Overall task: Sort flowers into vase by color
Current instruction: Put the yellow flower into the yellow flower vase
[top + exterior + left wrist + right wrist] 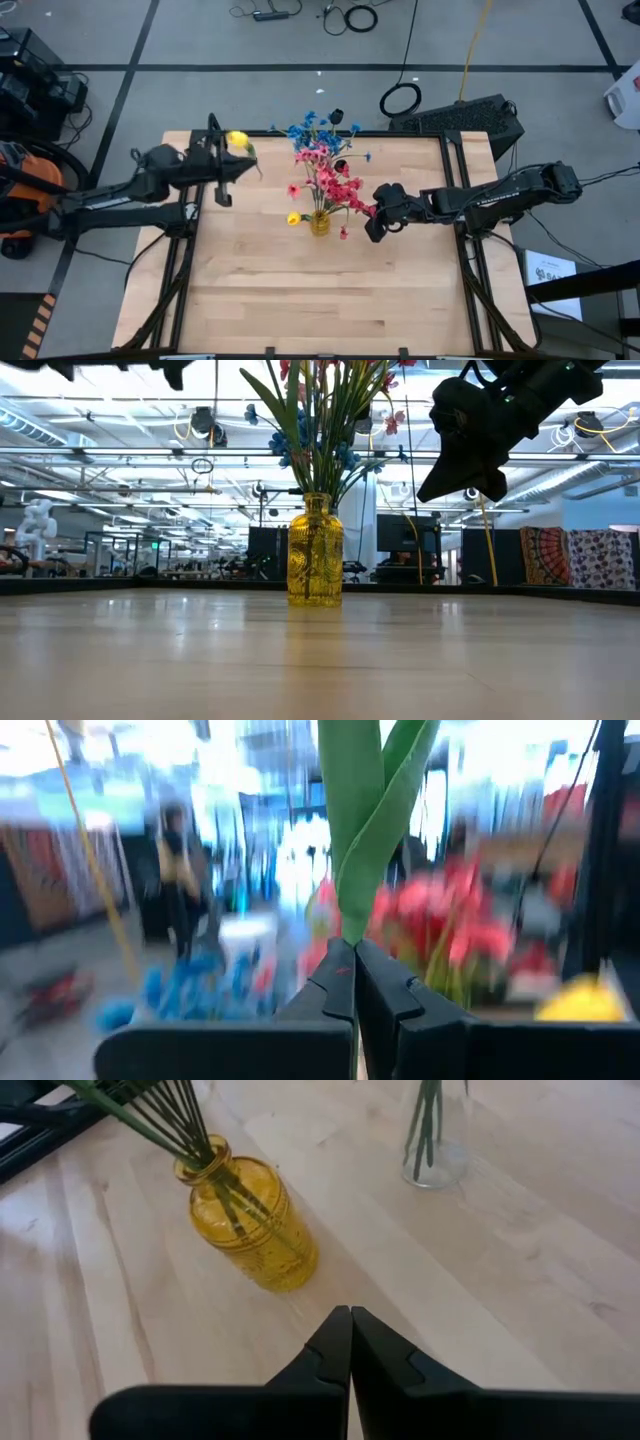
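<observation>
1. vase (319,223) upright mid-desk, holding pink and red flowers (326,170).
2. left gripper (354,952) above the far left corner, clenched on a green stem (372,820) with a yellow bloom (237,140).
3. right gripper (350,1313) just beside the vase, fingers pressed together, empty.

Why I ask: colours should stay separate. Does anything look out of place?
Nothing is spilled or tipped; the vase stands upright. One small yellow bloom shows right by it, below the red and pink flowers, which looks mixed. The left gripper holds another yellow flower; the right gripper hovers shut nearby.
</observation>
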`<state>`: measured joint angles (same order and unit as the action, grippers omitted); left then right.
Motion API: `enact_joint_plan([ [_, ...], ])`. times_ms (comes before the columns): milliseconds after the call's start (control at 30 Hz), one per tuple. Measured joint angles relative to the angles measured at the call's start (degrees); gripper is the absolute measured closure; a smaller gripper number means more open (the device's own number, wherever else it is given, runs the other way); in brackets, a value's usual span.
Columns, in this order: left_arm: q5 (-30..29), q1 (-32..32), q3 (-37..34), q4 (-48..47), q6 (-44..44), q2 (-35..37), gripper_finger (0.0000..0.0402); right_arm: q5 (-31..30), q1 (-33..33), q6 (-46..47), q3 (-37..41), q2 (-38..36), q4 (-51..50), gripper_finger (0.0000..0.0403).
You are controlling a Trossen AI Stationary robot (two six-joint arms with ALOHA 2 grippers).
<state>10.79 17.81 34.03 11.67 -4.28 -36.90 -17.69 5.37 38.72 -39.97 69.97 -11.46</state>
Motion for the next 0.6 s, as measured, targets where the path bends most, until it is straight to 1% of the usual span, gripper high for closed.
enact_joint_plan([
  [67,0.0,-0.4,-4.3,12.4,3.2,-1.2,0.0401,-0.1,0.0,-0.1,0.0,0.0,0.0,0.0403],
  [133,-0.5,-1.4,-8.4,23.9,6.5,-3.9,0.0401,-0.1,0.0,-0.4,0.0,0.0,0.1,0.0403],
  [267,-6.5,-4.4,-14.4,43.6,11.8,-13.3,0.0401,-0.2,0.0,-0.8,0.0,0.0,0.1,0.0403],
  [333,-9.0,-5.8,-15.1,51.8,11.9,-18.8,0.0401,-0.2,0.0,-0.9,0.0,0.0,0.1,0.0403],
  [433,-9.4,-7.3,-14.5,61.3,11.8,-26.7,0.0401,-0.2,0.0,-0.9,0.0,0.0,0.3,0.0403],
  [533,-9.5,-8.3,-13.1,68.8,11.5,-33.2,0.0401,-0.2,0.0,-0.9,0.0,0.0,0.3,0.0403],
  [600,-9.6,-9.1,-11.8,71.9,11.8,-37.2,0.0401,-0.2,0.0,-0.9,0.0,0.0,0.3,0.0403],
])
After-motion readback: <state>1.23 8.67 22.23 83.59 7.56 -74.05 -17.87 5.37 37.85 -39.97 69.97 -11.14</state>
